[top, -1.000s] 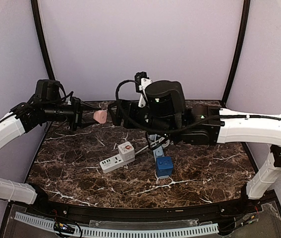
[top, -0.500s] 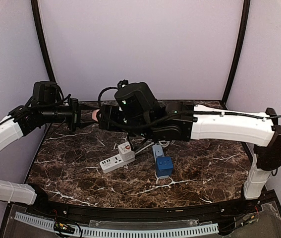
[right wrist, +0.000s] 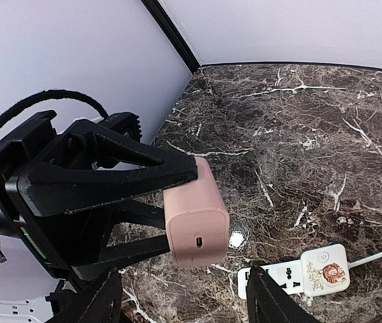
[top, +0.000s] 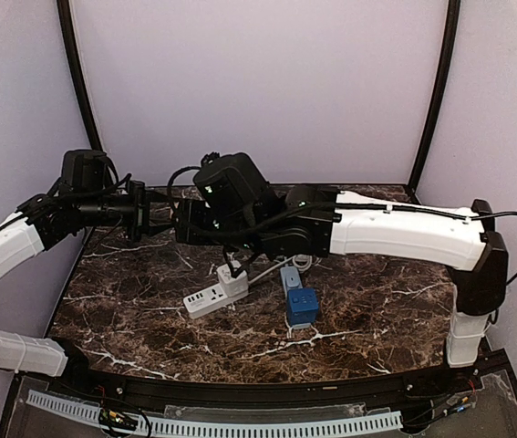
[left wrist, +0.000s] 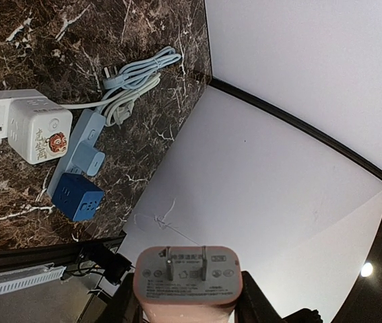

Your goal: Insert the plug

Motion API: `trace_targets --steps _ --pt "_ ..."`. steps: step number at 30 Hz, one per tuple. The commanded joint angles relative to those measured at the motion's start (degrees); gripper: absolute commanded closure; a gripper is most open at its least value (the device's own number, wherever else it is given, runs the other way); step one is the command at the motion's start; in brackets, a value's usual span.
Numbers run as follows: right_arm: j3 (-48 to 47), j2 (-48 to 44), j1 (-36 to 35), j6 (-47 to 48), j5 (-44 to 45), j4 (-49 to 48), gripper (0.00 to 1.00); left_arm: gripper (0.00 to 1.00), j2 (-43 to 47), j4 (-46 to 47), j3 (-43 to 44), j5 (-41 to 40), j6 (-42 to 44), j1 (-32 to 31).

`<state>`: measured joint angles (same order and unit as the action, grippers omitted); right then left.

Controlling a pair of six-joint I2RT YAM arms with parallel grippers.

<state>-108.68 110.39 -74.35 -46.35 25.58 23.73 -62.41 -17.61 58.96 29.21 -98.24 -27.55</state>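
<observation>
Right wrist: left gripper (right wrist: 177, 208) pinches pink plug (right wrist: 197, 225), centred before wide-spread right gripper (right wrist: 187, 303).

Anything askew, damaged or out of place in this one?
Nothing damaged or spilled. The pink plug is clamped in the left hand in mid-air, the right hand open facing it, apart from the white power strip.

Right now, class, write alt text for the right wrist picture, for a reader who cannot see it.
The black left tool, at the left of the picture, grips a pink plug above a dark marble table. A white power strip lies at lower right, and the right tool stands open along the bottom edge.
</observation>
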Motion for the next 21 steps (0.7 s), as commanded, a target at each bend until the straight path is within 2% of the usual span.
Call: trace_targets --steps 1,21 --pt "-2.9 1.8 1.0 0.9 -0.8 0.4 0.39 0.99 -0.3 1.5 0.2 0.8 -0.7 -0.3" --pt "-4.9 4.4 3.0 0.7 -2.1 0.7 0.55 0.99 -0.5 2.1 0.3 1.7 -1.4 -0.7"
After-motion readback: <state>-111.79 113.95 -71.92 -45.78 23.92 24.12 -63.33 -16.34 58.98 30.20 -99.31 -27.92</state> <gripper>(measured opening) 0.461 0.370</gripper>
